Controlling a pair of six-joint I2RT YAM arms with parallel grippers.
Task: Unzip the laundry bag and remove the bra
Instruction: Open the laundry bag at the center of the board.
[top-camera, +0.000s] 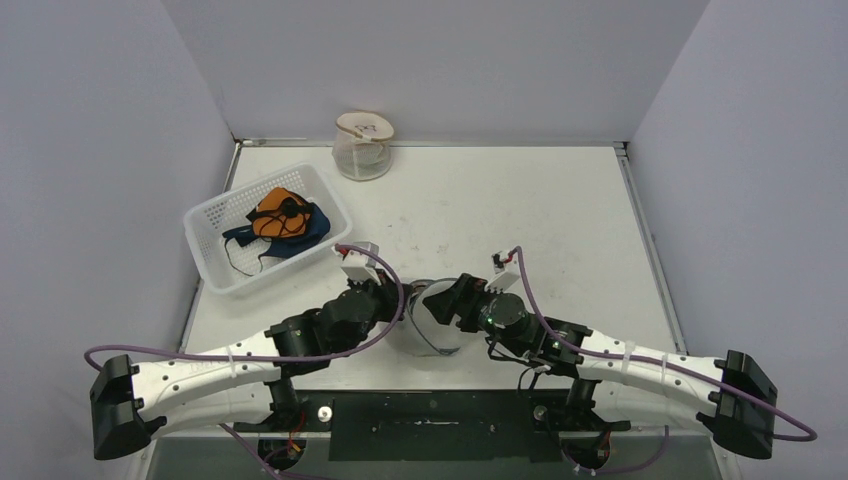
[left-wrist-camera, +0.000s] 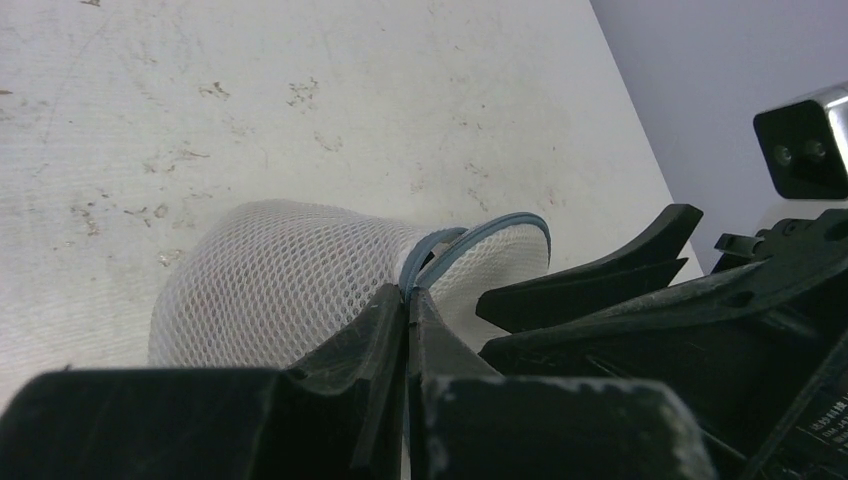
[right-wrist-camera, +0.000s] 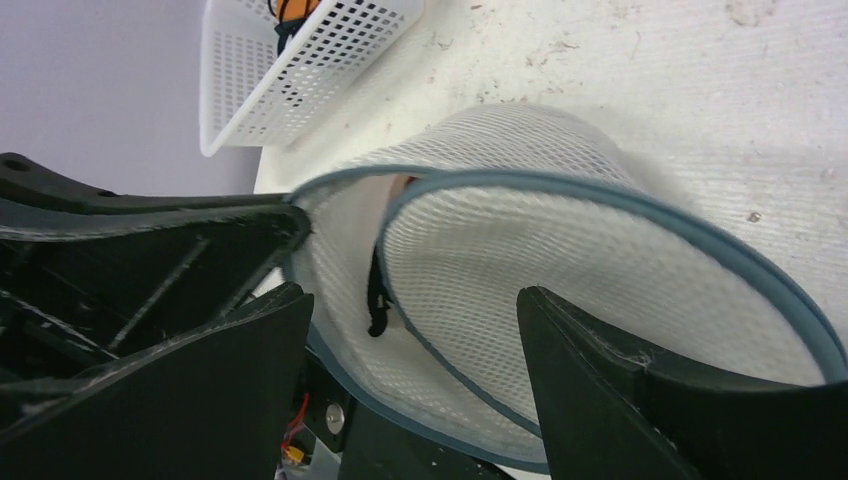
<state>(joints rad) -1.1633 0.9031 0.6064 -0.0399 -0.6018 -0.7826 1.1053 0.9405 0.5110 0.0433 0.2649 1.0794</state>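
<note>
Currently, the mesh laundry bag (left-wrist-camera: 290, 270) is pinched at its blue rim (left-wrist-camera: 505, 222) by the left gripper (left-wrist-camera: 407, 310). The right gripper (right-wrist-camera: 410, 305) is held wide at its mouth.

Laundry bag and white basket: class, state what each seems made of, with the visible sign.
The laundry bag looks like soft, matte white mesh fabric: a fine open weave, edged with a blue-grey band, possibly fabric trim. The basket looks like rigid white plastic, faintly glossy: moulded walls with regular square holes.
</note>
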